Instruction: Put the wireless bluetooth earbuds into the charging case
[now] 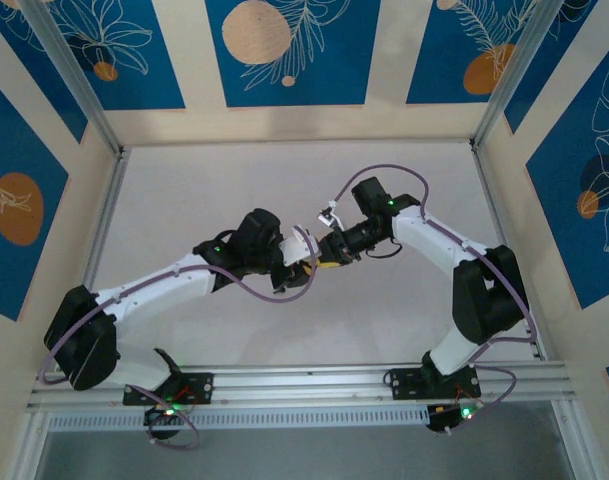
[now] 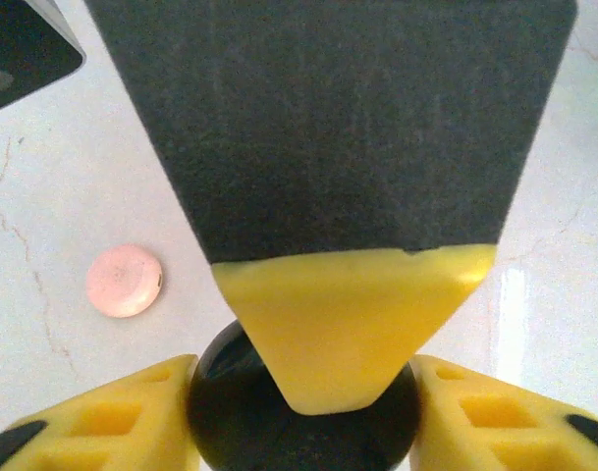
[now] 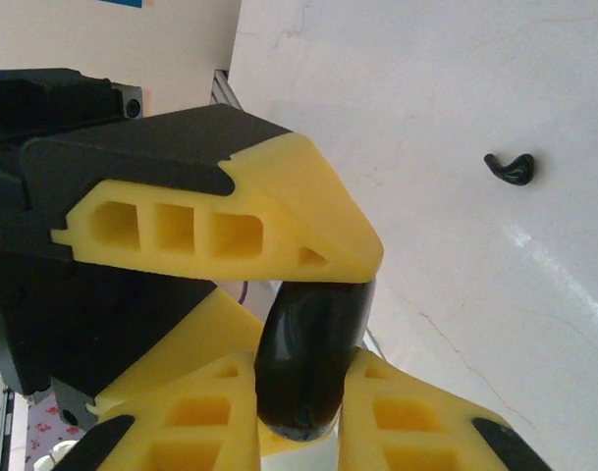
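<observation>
A round black charging case (image 2: 230,417) hangs above the table between both grippers. My left gripper (image 2: 303,417) has a yellow finger pressed against each side of it. My right gripper (image 3: 303,407) pinches the same black case (image 3: 313,343) across its thin edge; one of its fingers (image 2: 343,324) lies over the case's top in the left wrist view. The two grippers meet mid-table in the top view, the left gripper (image 1: 300,264) beside the right gripper (image 1: 320,257). One black earbud (image 3: 511,169) lies loose on the white table. A closed pale pink case (image 2: 124,281) rests on the table to the left.
The white table surface (image 1: 284,180) is walled by blue patterned panels, with metal rails (image 1: 304,385) along the near edge. Purple cables (image 1: 384,175) loop over both arms near the centre.
</observation>
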`<action>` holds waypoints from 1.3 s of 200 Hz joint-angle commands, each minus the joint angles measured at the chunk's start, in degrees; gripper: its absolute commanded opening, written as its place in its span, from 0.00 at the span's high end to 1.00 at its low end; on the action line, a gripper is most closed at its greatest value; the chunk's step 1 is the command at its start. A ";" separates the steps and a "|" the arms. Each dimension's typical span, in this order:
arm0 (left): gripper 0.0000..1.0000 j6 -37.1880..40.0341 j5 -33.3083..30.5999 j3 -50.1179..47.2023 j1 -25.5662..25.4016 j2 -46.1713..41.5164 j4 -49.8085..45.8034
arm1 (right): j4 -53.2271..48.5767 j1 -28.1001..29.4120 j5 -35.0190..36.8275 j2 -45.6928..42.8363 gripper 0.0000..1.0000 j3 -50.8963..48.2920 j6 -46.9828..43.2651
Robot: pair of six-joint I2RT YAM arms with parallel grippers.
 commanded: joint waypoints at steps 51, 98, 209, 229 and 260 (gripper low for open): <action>0.20 -9.10 -0.41 -3.69 2.13 -6.33 11.18 | 16.45 -8.85 3.15 -20.17 0.85 -10.89 2.68; 0.23 -9.69 9.95 -7.45 4.22 -10.18 20.72 | 22.61 -13.20 -1.47 -26.49 0.83 -13.87 0.27; 0.32 -22.12 28.30 -5.50 6.46 -4.97 35.48 | 11.88 -13.04 -19.99 -24.66 0.84 -7.13 -15.33; 0.35 -25.71 31.27 -5.63 7.06 -3.75 40.91 | 6.47 -12.45 -19.90 -23.45 0.83 -5.23 -20.26; 0.42 -27.59 36.88 -4.00 7.16 -1.24 43.54 | 3.60 -11.01 -18.97 -22.81 0.83 -4.36 -26.22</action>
